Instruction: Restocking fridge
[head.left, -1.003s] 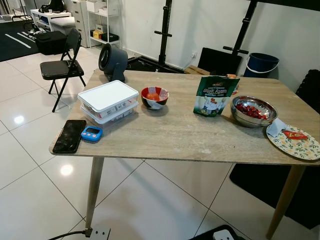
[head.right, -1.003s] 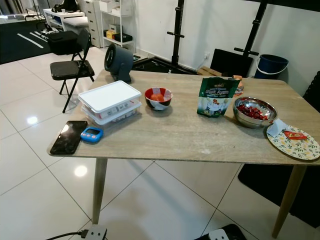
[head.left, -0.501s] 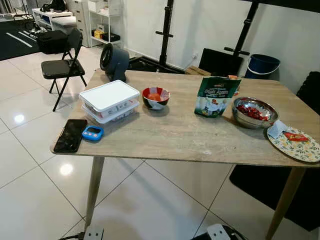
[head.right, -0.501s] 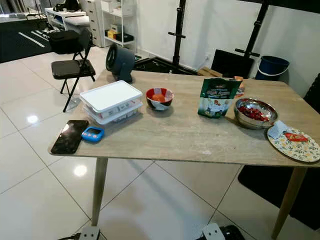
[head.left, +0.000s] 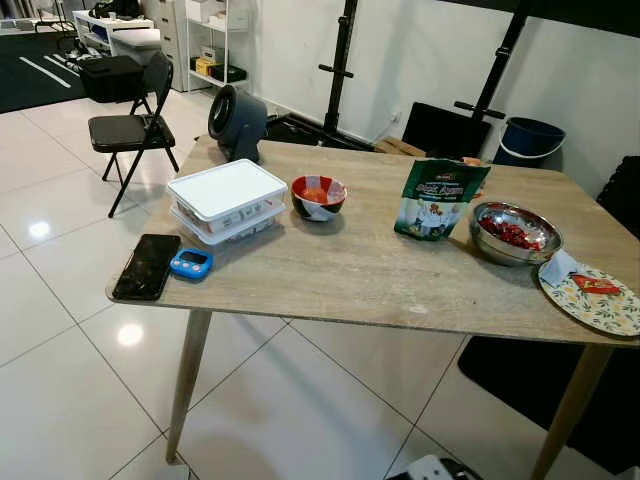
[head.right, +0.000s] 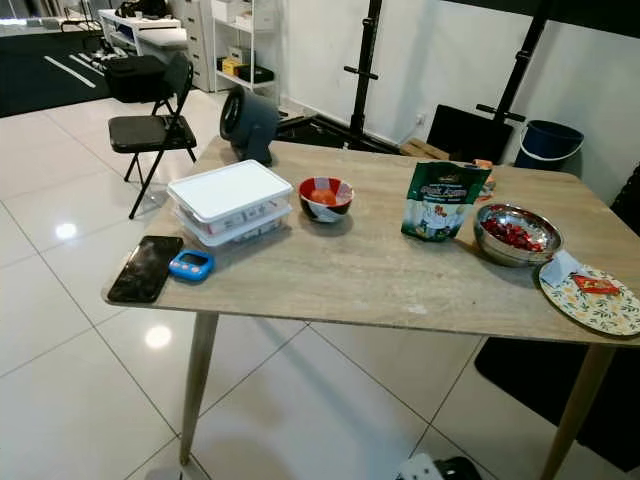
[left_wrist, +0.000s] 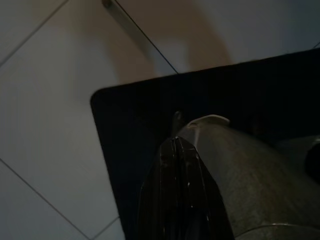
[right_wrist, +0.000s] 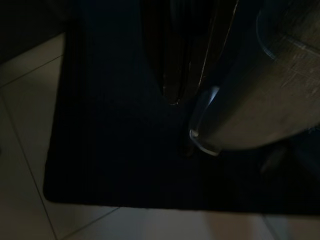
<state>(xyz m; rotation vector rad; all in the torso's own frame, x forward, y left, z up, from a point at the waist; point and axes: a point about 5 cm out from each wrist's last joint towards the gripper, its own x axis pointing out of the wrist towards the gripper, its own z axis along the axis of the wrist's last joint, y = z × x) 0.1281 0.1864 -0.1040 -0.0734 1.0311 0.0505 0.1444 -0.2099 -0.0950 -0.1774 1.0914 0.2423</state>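
A wooden table (head.left: 340, 280) stands ahead of me. On it are two stacked clear containers with a white lid (head.left: 226, 192), a red bowl of orange food (head.left: 318, 194), an upright green snack pouch (head.left: 438, 198), a steel bowl of red fruit (head.left: 514, 232) and a floral plate (head.left: 600, 300) with a red packet. Both arms hang idle over a black mat on the tiled floor. In the left wrist view my left gripper (left_wrist: 175, 141) has its fingers pressed together. In the dark right wrist view my right gripper (right_wrist: 173, 101) looks shut too, with nothing held.
A black phone (head.left: 147, 266) and a blue timer (head.left: 190, 263) lie near the table's left front corner. A grey fan (head.left: 236, 122) sits at the back left. A folding chair (head.left: 130, 125) stands to the left, a blue bucket (head.left: 535, 140) behind the table.
The whole picture has shifted a little as the camera moved, and the left floor socket has slid out of the bottom edge. Nothing on the table has moved.
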